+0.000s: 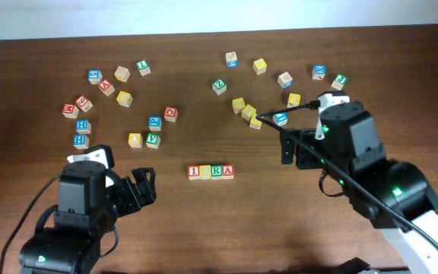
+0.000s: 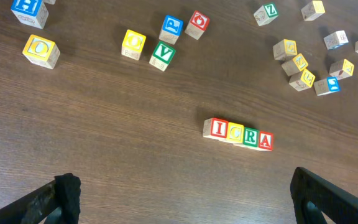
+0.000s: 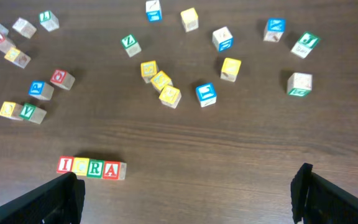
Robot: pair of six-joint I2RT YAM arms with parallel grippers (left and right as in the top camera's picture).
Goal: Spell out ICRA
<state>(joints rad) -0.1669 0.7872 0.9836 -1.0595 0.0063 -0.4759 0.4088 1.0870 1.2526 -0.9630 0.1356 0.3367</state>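
Multicoloured wooden ICRA cube row (image 1: pixel 211 171) parallels the desk's (image 1: pixel 226 236) front edge (apparently finished), nearer spread left gripper (image 1: pixel 143 185) than spread right gripper (image 1: pixel 290 150).

You see four small wooden cubes in one straight row, sides touching, letters face up: red I cube (image 1: pixel 194 172), yellow C cube (image 1: pixel 205 172), green R cube (image 1: pixel 217 171), red A cube (image 1: pixel 228 171), lying mid-desk (image 1: pixel 204 221).

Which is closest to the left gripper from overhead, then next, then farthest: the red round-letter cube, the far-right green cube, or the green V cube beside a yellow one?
1. Green V cube, just beyond the left gripper.
2. Red round-letter cube, farther back.
3. Far-right green cube, on the opposite side.
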